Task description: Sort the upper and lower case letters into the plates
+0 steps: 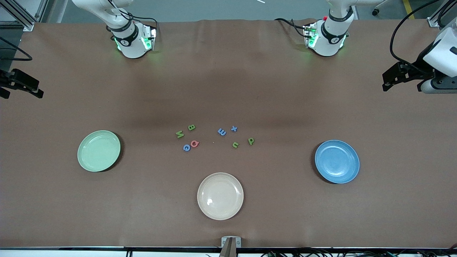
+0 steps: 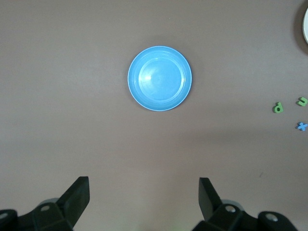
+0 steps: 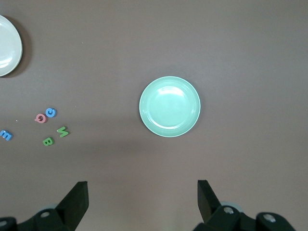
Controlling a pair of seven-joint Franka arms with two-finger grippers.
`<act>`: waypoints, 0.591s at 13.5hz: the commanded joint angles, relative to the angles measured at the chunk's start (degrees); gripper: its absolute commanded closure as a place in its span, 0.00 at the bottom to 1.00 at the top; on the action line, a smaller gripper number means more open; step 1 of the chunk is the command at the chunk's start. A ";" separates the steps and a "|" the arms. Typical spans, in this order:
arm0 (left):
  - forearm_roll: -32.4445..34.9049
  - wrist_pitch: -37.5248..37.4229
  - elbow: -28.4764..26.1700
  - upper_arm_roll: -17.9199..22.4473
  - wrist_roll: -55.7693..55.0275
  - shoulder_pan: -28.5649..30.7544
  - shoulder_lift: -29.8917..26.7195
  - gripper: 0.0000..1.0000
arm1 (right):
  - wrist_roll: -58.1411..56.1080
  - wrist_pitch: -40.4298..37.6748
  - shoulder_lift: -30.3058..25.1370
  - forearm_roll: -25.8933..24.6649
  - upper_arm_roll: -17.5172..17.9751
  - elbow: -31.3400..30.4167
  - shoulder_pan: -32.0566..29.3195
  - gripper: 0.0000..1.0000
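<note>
Left gripper is up high over the left arm's end of the table, fingers spread wide with nothing between them. Straight below its wrist camera sits the blue plate, bare inside. Right gripper mirrors it over the right arm's end — fingers spread wide too, holding nothing, with the mint plate below, also bare. Both arms wait.

In the front view the grippers show only at the frame's edges, the left one dark at the blue plate's end, the right one at the mint plate's end.

Only the front view takes in all eight letters, loose on the brown table between the two plates. Toward the right arm's end: green B, green M, red Q touching or just beside blue G. Toward the left arm's end: blue E, blue x, green u, green p.

The left wrist view catches just p, u and x. The right wrist view gets Q, G, M, B and E at its edge.

A cream plate sits nearer the front camera than the letters — each wrist view clips only a sliver of it.
</note>
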 commanded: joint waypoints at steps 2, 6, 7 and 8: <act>-0.75 -0.77 1.18 -0.01 -0.08 0.53 0.28 0.00 | 0.17 0.14 -0.65 -1.13 0.53 -0.23 -0.41 0.00; -0.22 -0.33 1.27 0.17 0.02 0.27 2.56 0.00 | 0.26 0.14 -0.65 -1.05 0.61 -0.23 -0.32 0.00; -0.74 0.11 1.27 0.08 -0.25 -0.17 4.22 0.00 | 0.35 0.14 -0.65 -0.96 0.62 -0.23 -0.24 0.00; -0.75 2.29 1.27 -0.18 -0.51 -0.26 6.32 0.00 | 0.78 0.14 -0.56 -0.78 0.62 -0.23 0.20 0.00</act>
